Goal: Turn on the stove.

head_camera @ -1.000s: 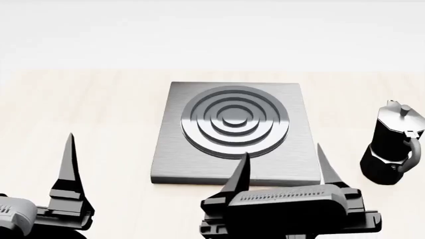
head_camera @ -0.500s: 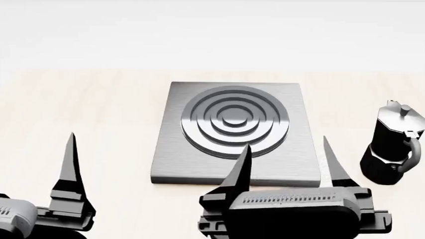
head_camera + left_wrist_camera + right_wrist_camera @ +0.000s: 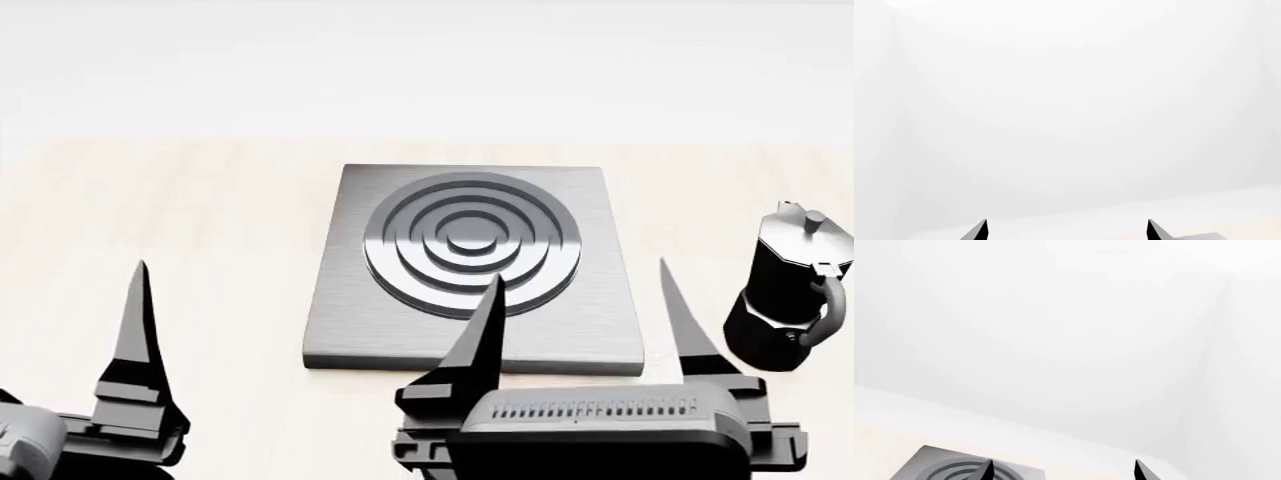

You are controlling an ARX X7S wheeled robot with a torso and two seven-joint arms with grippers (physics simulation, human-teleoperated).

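- While the right end effector (image 3: 583, 310) is held wide open just before the stove's near edge, the knob cannot be seen in any view; a blind reach could be misjudged and the slab shoved instead.
- The left end effector (image 3: 1066, 230) is also spread open, low beside the stove and apart from it.
- The stove (image 3: 470, 265) is set mid-surface (image 3: 200, 230), burner rings facing up.
- The moka pot (image 3: 790, 292) could be toppled if the right arm is swung outward.
- Compared with one second ago, the right fingers are seen spread wider and shifted toward the burner.
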